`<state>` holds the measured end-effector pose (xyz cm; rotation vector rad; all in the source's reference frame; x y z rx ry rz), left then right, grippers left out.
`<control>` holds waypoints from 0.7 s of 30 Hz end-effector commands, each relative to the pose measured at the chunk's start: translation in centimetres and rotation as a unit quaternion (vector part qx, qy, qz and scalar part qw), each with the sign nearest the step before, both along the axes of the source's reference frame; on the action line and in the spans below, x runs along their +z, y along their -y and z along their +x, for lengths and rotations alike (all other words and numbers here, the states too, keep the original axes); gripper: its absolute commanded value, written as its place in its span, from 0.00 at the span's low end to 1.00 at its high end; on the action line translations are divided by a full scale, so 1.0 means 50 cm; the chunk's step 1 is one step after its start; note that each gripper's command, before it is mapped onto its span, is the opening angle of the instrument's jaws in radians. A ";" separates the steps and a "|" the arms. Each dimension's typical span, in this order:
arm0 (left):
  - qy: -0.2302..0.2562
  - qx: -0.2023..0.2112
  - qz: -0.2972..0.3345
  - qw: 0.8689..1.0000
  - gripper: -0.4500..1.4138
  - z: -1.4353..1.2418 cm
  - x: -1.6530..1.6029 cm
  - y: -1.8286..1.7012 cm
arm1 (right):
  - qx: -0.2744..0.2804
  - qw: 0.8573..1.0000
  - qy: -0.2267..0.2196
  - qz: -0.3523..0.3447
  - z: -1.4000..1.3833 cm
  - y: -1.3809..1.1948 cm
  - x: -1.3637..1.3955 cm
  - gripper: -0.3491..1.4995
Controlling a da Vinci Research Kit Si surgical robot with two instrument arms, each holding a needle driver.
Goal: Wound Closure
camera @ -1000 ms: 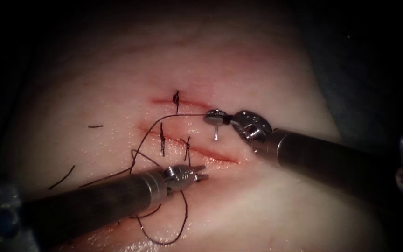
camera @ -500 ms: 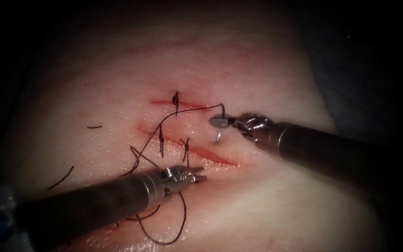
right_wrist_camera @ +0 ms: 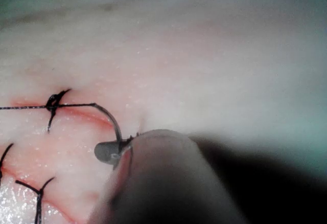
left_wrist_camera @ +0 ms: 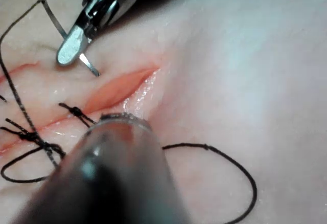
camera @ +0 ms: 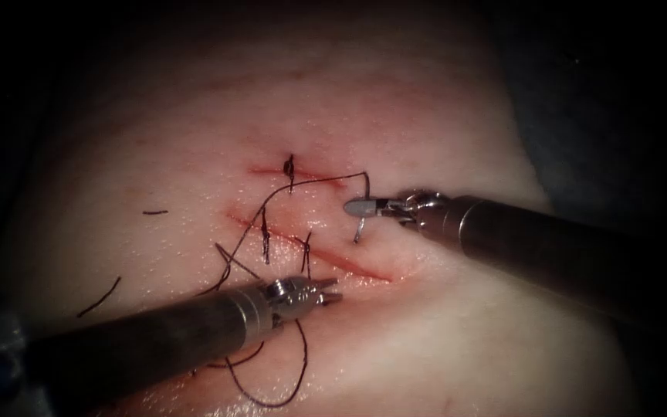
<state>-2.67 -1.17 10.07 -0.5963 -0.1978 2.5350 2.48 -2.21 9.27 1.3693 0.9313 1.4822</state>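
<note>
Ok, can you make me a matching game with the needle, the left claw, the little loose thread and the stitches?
1 needle
2 left claw
3 loose thread piece
4 stitches

A tied across the cut
B open, holding nothing
C held mid-curve by right claw, outside the tissue, by the cut's right end
D lying on the tissue left of the cut

Pairs: 1-C, 2-B, 3-D, 4-A

Two tools show: the left pincer (camera: 332,291) and the right pincer (camera: 357,206). There is one needle (camera: 361,225) and one long thread (camera: 303,367). The tissue (camera: 441,332) carries two cuts, an upper cut (camera: 326,179) and a lower cut (camera: 349,262). Three tied stitches cross them: one (camera: 289,164) on the upper, two (camera: 265,230) (camera: 306,247) on the lower. Two loose cut ends (camera: 155,212) (camera: 100,297) lie to the left.
</note>
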 end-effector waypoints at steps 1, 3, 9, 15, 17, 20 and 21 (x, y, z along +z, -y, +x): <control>0.000 0.000 0.000 1.000 0.22 -0.0011 0.0012 -0.0003 | -0.010 1.000 -0.006 -0.005 0.0024 0.0009 0.0009 0.00; 0.000 0.000 0.000 1.000 0.22 -0.0011 0.0011 -0.0003 | -0.009 1.000 -0.008 -0.005 0.0027 0.0021 0.0009 0.00; 0.000 0.000 0.001 1.000 0.23 -0.0011 0.0009 -0.0004 | 0.001 0.986 0.026 -0.165 0.0027 0.0021 -0.0012 0.00; 0.000 0.000 0.001 1.000 0.23 -0.0011 0.0007 -0.0002 | -0.026 0.851 0.175 -0.495 0.0020 0.0020 -0.0010 0.00; 0.000 -0.001 0.001 1.000 0.23 -0.0012 0.0006 -0.0002 | -0.035 0.828 0.195 -0.524 0.0019 0.0026 0.0001 0.00; -0.001 -0.001 0.001 1.000 0.23 -0.0012 -0.0001 0.0005 | -0.050 0.783 0.228 -0.577 0.0010 0.0021 0.0024 0.00; -0.002 -0.002 0.001 1.000 0.24 -0.0012 -0.0006 0.0009 | -0.049 0.783 0.230 -0.575 0.0007 0.0016 0.0031 0.00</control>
